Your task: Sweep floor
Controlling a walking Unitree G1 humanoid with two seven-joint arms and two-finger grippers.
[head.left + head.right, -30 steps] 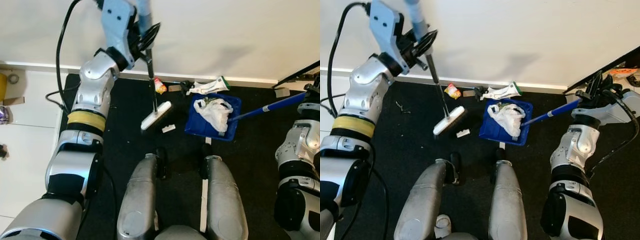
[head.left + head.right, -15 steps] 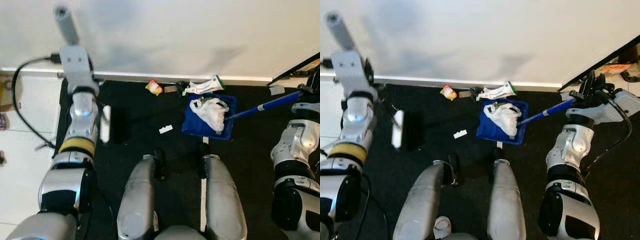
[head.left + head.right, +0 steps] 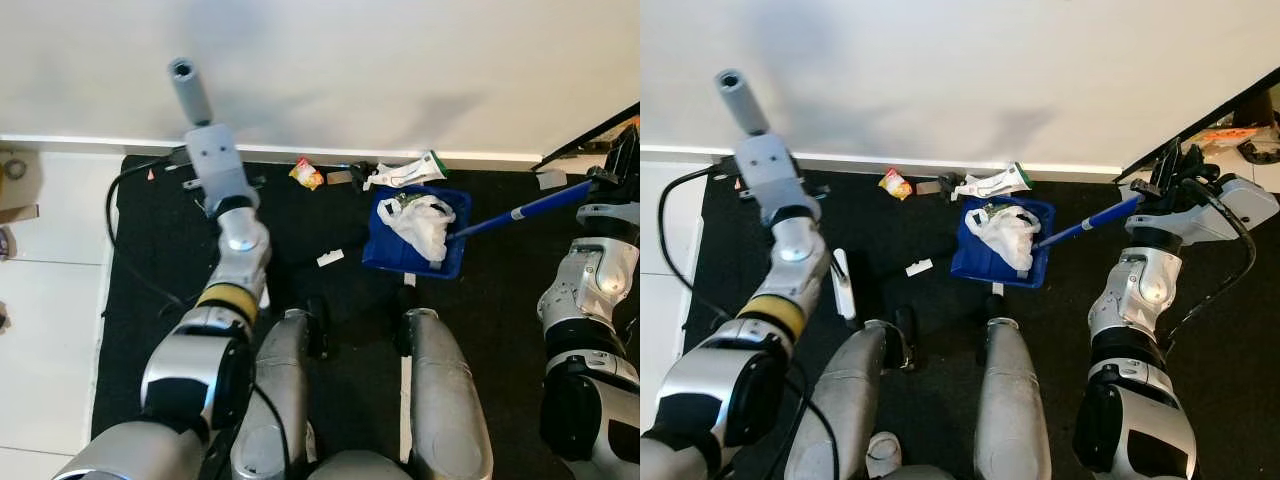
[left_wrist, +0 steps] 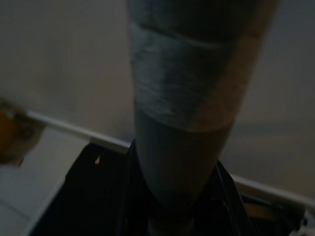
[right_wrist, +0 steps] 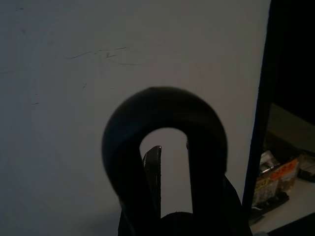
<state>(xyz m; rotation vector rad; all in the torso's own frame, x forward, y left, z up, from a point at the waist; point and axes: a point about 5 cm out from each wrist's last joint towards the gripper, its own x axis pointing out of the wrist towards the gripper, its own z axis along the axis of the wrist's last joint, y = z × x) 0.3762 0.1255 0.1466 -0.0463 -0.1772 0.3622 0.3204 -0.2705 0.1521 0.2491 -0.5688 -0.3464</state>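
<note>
My left gripper (image 3: 210, 152) is shut on the grey broom handle (image 3: 184, 88), which sticks up toward the wall; the same handle (image 4: 187, 98) looms close in the left wrist view. The white broom head (image 3: 843, 284) rests on the black mat beside my left leg. A blue dustpan (image 3: 385, 245) holding a white plastic bag (image 3: 425, 224) sits ahead of my right leg. Its blue handle (image 3: 525, 211) runs to my right gripper (image 3: 610, 180), which is shut on it. A yellow-red wrapper (image 3: 306, 174), a white-green packet (image 3: 408, 172) and a small white scrap (image 3: 331, 257) lie on the mat.
The white wall and baseboard (image 3: 90, 143) run along the far edge of the black mat (image 3: 500, 310). White floor (image 3: 50, 300) lies to the left, with a tape roll (image 3: 15, 168). A black cable (image 3: 130, 250) trails from my left arm. Dark furniture (image 3: 1240, 115) stands at the far right.
My left arm swung the broom away from the dustpan out to the left, then back in; the broom head now lies beside my left leg. The right arm and dustpan held still.
</note>
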